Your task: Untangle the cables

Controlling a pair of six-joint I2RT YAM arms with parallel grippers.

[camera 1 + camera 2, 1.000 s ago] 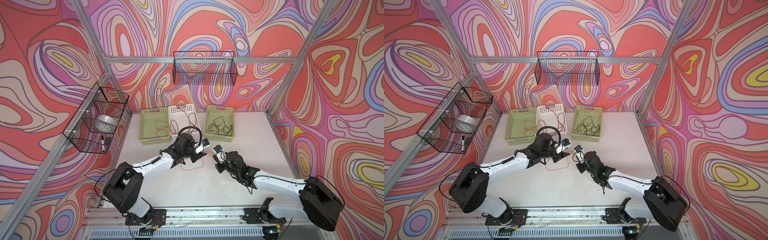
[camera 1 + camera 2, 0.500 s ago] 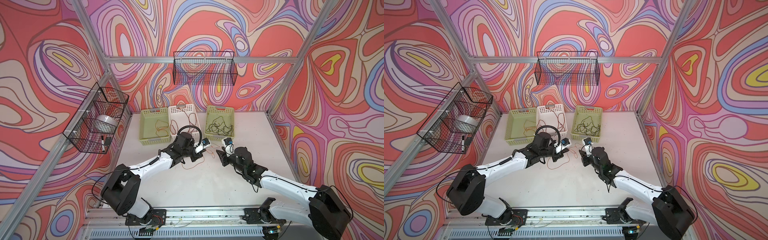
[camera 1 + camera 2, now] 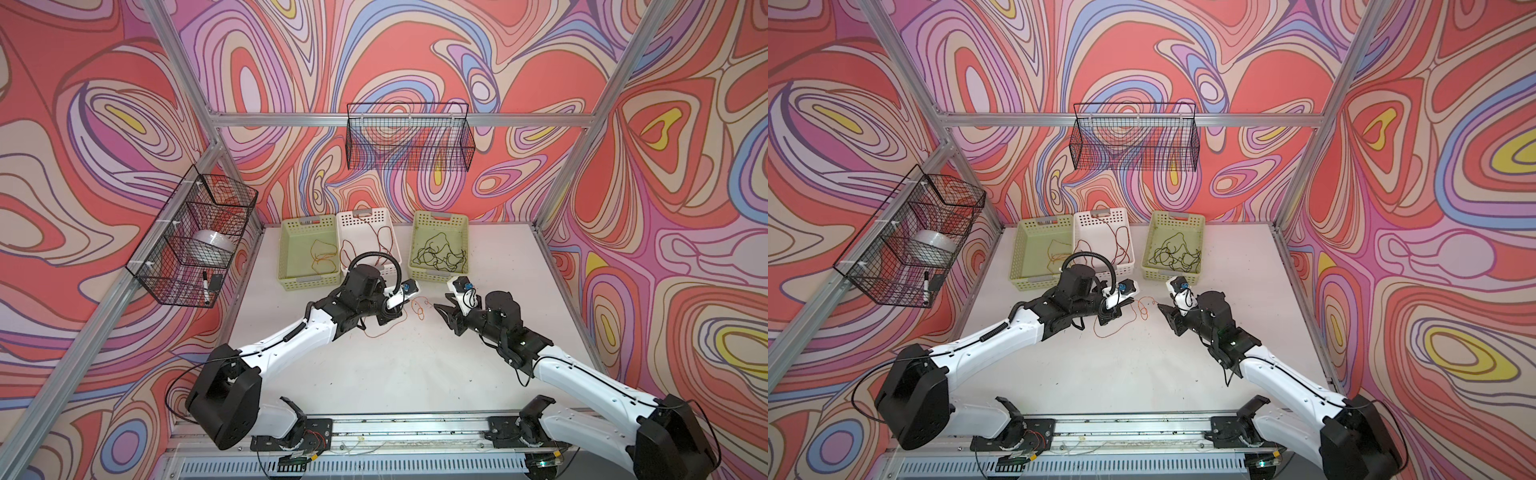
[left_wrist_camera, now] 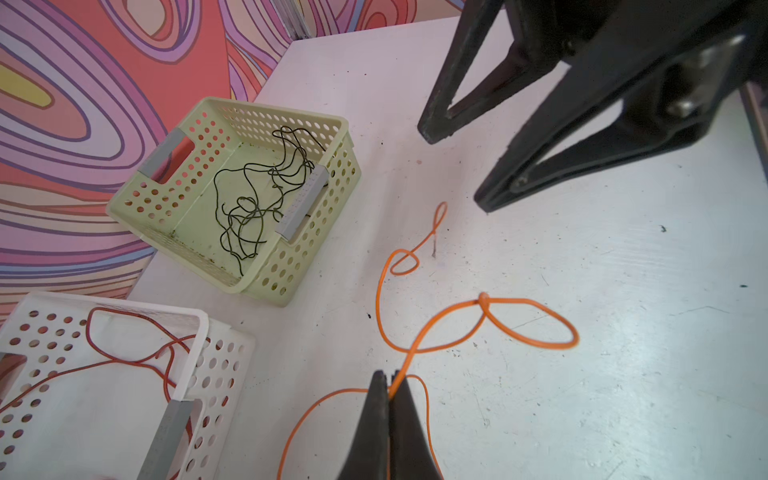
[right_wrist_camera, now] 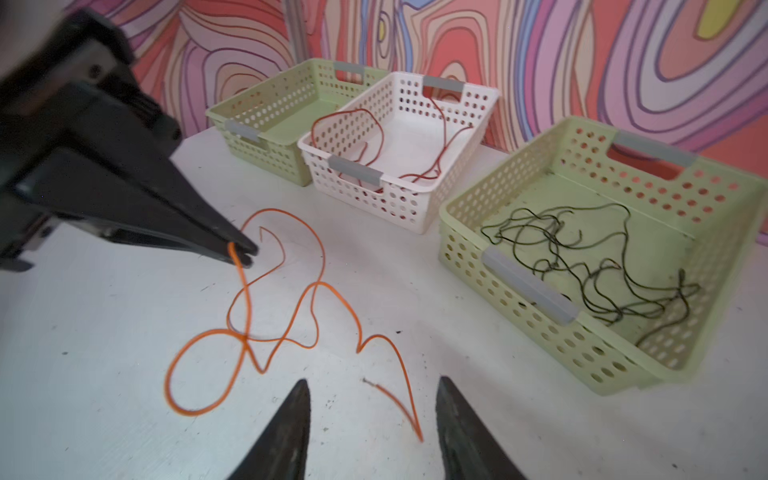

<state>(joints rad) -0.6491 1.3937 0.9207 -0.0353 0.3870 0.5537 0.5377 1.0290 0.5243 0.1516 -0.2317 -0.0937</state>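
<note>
Left gripper (image 4: 390, 380) clamped on orange cable (image 4: 483, 298); right gripper (image 5: 372, 384) parted, holding nothing; white desk (image 4: 623, 374) beneath; swirl-patterned walls (image 3: 415, 62) beyond.

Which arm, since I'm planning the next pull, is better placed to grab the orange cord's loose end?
Probably right: the right gripper, jaws open, faces the loose end of the thin bright-orange cord, while the left gripper is shut on that cord farther along, anchoring it.

No legible text, labels, brands or numbers on any surface.
</note>
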